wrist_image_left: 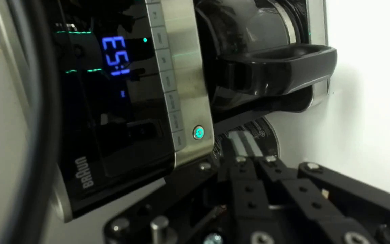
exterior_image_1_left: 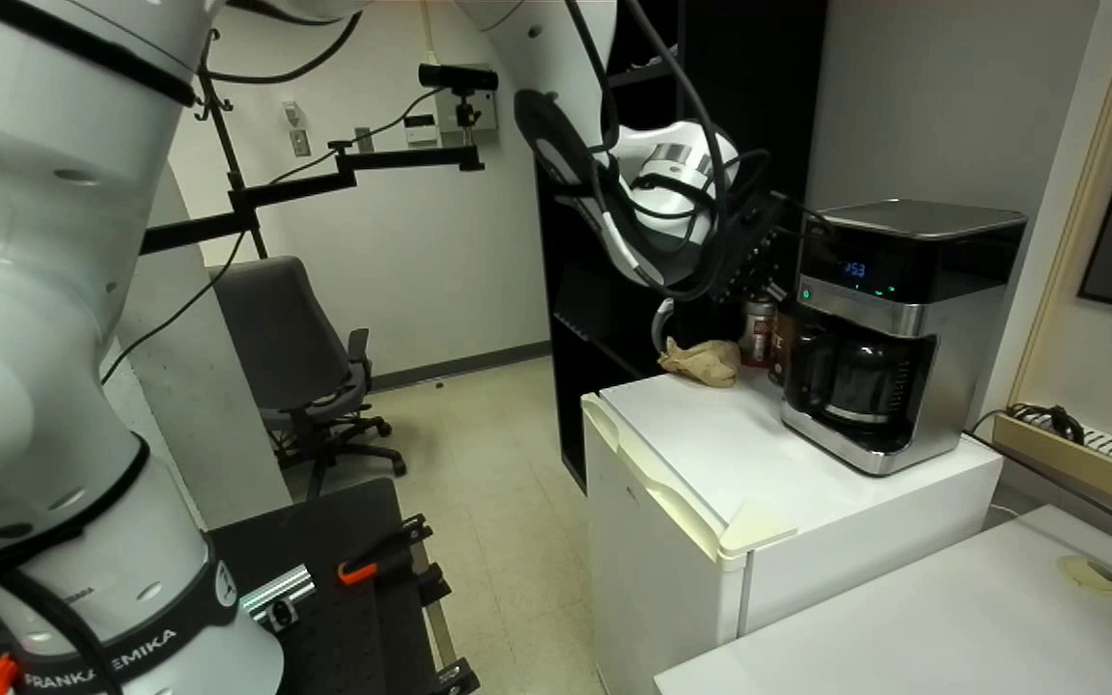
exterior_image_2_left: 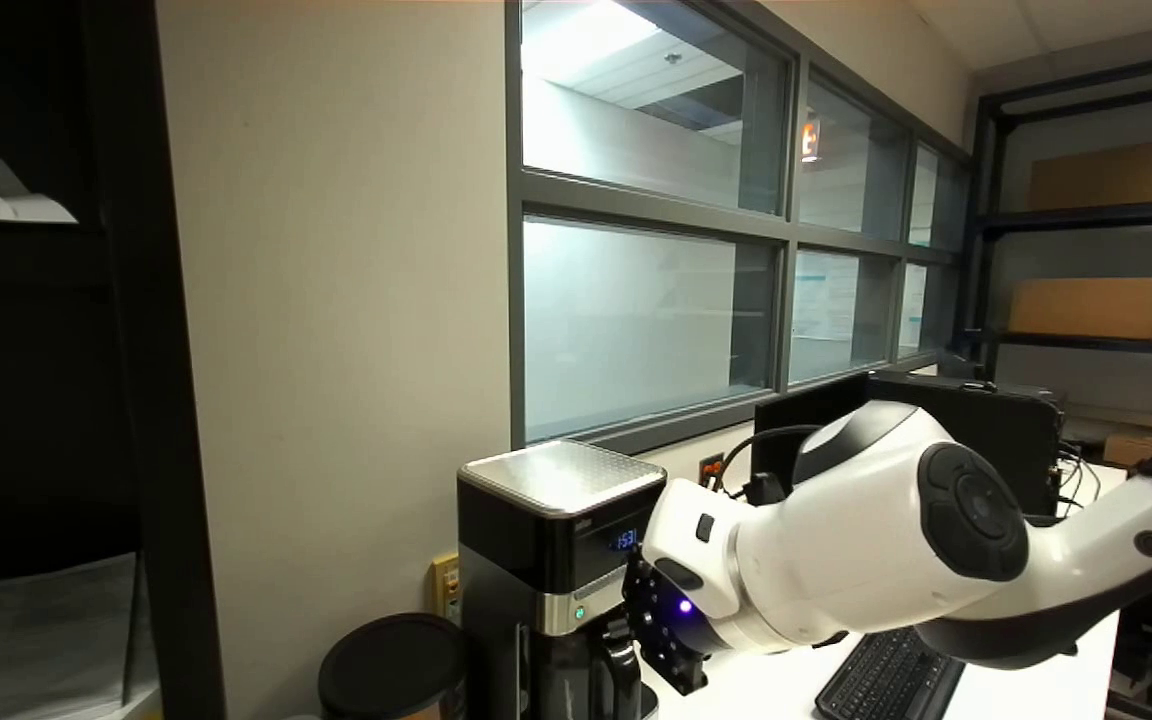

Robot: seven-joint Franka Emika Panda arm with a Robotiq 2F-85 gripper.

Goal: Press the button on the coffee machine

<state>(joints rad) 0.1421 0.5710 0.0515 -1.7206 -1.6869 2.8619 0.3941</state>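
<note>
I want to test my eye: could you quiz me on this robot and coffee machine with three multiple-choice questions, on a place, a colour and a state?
1. What does the coffee machine stand on? A) chair B) fridge C) floor
2. What colour does the power button glow? A) green B) red C) yellow
3. How is the robot's hand? A) spread wide B) gripping the carafe C) closed, holding nothing

B: an exterior view shows it on the fridge's top. A: the wrist view shows green light. C: the fingers lie together, nothing gripped.
</note>
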